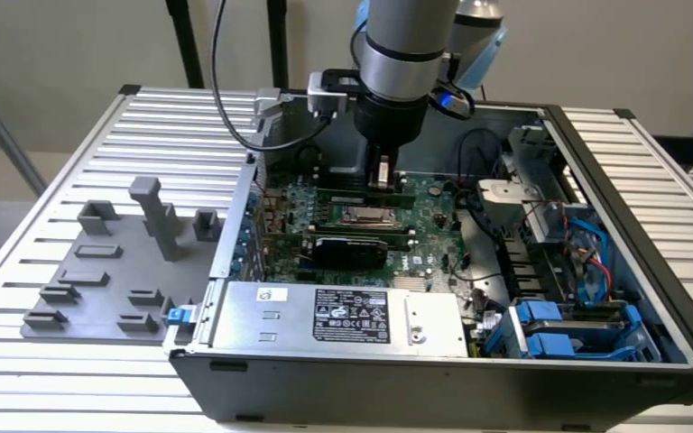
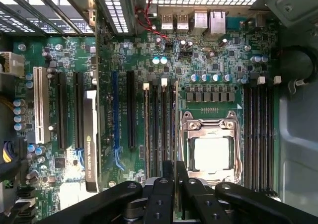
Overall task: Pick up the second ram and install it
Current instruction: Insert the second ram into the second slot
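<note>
Gripper (image 2: pixel 175 179) closed tight on second ram (image 2: pixel 175 119); stick clamped edge-on between fingers (image 2: pixel 164 194), held over slots (image 2: pixel 156 129) beside CPU socket (image 2: pixel 211 153) on motherboard (image 2: pixel 74 50).

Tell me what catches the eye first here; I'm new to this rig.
The arm reaches into the open PC case, mid-table in the exterior view. Its tool holds the ram edge-on over the slots beside the shiny CPU socket. Grey holder blocks stand at the exterior view's left.
</note>
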Available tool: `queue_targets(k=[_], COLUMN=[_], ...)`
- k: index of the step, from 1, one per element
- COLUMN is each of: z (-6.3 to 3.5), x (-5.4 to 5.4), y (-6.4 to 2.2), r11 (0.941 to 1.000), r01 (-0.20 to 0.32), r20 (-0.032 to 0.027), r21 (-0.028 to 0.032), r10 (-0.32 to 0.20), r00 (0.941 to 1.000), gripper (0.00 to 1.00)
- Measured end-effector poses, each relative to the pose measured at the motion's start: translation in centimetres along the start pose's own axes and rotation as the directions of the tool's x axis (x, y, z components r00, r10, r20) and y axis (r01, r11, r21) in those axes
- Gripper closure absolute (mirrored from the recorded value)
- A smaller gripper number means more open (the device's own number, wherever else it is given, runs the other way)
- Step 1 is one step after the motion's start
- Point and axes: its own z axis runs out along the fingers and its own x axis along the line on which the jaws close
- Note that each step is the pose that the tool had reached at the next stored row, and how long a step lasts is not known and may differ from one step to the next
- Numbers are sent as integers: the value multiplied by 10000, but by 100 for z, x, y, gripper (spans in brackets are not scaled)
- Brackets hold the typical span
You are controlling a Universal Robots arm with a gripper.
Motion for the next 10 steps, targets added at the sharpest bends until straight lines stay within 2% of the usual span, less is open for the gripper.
queue_targets(k=[10], z=[131], x=[-12], y=[-4], r11=[10000], r01=[-40], r20=[-16], r21=[4], r10=[40], r00=[10000], gripper=[86])
